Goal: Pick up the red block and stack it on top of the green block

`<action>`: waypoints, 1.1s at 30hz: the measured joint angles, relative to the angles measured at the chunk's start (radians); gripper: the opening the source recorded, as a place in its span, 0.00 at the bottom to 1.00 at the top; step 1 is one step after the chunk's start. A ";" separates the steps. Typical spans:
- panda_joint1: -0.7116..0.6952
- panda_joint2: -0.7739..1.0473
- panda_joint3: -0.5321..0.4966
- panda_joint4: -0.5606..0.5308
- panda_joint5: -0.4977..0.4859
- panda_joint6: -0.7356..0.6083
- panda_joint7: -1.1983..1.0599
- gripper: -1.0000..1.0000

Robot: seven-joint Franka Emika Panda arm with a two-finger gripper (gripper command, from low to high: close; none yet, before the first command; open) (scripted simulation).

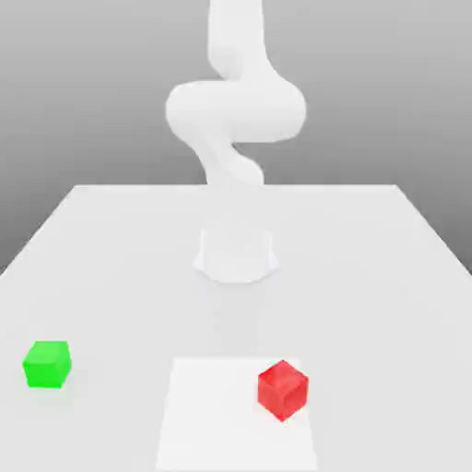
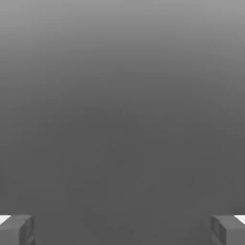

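The red block [image 1: 282,389] is a small glossy cube near the table's front edge, a little toward the exterior view's right, turned at an angle on a paler square patch [image 1: 212,424]. The green block [image 1: 47,363] sits flat on the table toward the exterior view's left, well apart from the red one. My white arm [image 1: 235,111] rises from its base [image 1: 236,253] at the table's middle and curls upward, far above both blocks. In the hand view my gripper [image 2: 122,230] is open, its two grey fingertips [image 2: 16,229] wide apart with nothing between them, facing plain grey background.
The white table [image 1: 387,277] spreads wide around the arm's base, with its front edge close to both blocks. A grey backdrop lies behind it.
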 joint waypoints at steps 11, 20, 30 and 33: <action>0.100 0.408 -0.024 -0.208 -0.021 0.229 -0.258 0.50; 0.158 0.735 -0.013 -0.370 0.008 0.415 -0.491 0.50; 0.150 0.975 -0.003 -0.353 0.020 0.612 -0.518 0.00; 0.149 0.986 -0.002 -0.351 0.019 0.621 -0.517 0.00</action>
